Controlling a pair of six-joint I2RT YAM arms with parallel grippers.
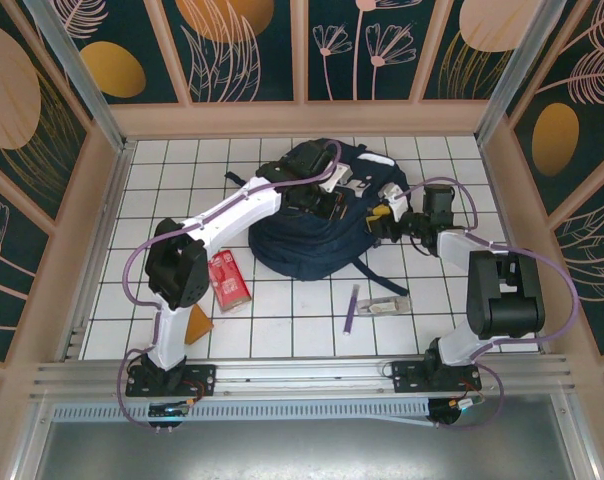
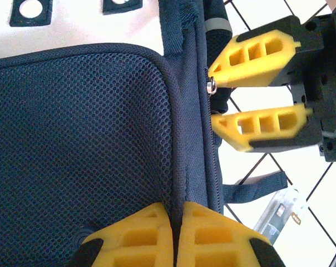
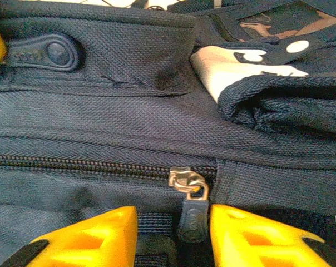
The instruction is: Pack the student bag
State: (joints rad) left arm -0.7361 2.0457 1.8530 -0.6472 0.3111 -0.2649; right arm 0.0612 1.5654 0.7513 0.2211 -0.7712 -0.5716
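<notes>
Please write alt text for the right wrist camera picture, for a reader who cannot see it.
A dark zipper pull on a navy backpack hangs between the two open yellow fingers of the right end effector. The closed zipper runs left from its metal slider.

A fixed camera high behind the arm bases (image 1: 167, 380) looks down on the whole tiled table (image 1: 152, 200), the student bag (image 1: 302, 250) at centre. The left wrist camera hovers close over the bag's mesh panel (image 2: 79, 156), facing the right gripper (image 2: 213, 95); the right wrist camera sits nearer still, facing the same zipper (image 3: 184, 183) edge.
</notes>
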